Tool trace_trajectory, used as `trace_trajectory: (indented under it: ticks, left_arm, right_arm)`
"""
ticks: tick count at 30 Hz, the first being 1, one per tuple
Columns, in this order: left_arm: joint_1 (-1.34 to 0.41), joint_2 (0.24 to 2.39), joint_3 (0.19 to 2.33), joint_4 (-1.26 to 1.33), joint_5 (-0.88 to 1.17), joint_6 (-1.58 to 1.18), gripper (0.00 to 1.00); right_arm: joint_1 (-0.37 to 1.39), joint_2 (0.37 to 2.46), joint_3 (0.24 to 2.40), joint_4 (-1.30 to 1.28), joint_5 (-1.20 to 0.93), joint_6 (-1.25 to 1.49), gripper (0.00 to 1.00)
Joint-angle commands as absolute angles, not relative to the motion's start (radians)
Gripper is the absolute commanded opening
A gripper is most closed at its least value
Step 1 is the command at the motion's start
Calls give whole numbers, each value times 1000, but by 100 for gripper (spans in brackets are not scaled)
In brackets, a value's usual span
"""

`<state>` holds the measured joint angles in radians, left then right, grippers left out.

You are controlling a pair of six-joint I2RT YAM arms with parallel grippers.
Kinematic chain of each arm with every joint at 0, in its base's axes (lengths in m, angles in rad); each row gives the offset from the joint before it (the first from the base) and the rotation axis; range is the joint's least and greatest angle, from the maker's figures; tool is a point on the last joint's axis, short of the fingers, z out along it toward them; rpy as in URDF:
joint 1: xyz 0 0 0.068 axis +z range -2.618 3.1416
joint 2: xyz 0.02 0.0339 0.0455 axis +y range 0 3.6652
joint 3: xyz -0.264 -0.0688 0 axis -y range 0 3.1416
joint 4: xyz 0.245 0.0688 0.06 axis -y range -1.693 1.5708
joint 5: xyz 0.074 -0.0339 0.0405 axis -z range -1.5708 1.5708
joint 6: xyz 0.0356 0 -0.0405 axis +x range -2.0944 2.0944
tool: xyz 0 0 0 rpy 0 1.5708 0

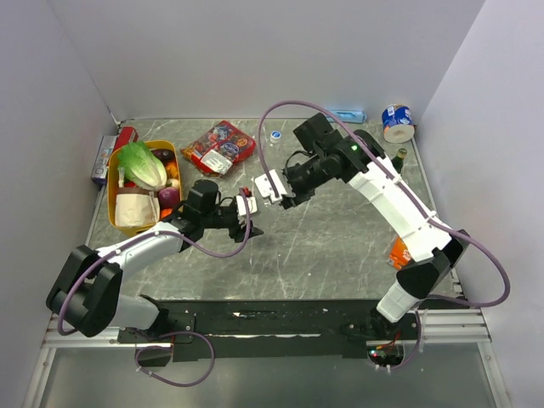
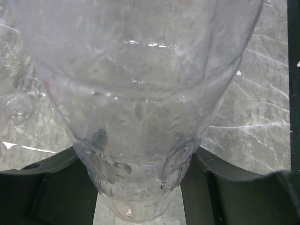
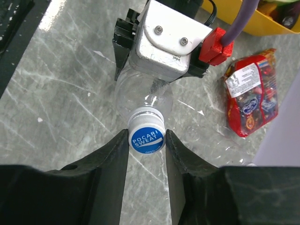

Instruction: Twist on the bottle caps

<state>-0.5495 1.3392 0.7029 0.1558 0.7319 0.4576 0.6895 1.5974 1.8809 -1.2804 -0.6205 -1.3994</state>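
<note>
A clear bottle (image 2: 140, 117) fills the left wrist view, with my left gripper (image 2: 140, 185) shut on its body, a dark finger on either side. In the top view this gripper (image 1: 247, 213) sits at the table's middle, facing my right gripper (image 1: 270, 189). The right wrist view shows the bottle (image 3: 143, 96) pointing its neck at the camera with a blue bottle cap (image 3: 146, 139) on it. My right gripper (image 3: 146, 138) is shut on that cap, both fingers against its ribbed side. Another blue cap (image 1: 275, 135) is on a second clear bottle near the back.
A yellow basket (image 1: 113, 183) of vegetables stands at the left, with a red can (image 1: 126, 136) behind it. A red snack bag (image 1: 219, 146) (image 3: 251, 93) lies behind the grippers. A blue-and-white tin (image 1: 398, 121) and a green bottle (image 1: 399, 157) are at the back right.
</note>
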Motion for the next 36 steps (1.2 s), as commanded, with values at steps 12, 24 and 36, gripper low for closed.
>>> trace_trajectory:
  ticks: [12,24,36]
  left_arm:
    - [-549,1250,664,478,647,281,1]
    - [-569,1266,695,532,358,256,1]
    - [-606,1279,709,578,72,179,1]
  right_arm:
    - [657,1709,1994,-1289,-689,-1122,29]
    - [653,1881,2172,-1249,-652,-631,23]
    - [660,1954,2175,-1172,-551,-106,16]
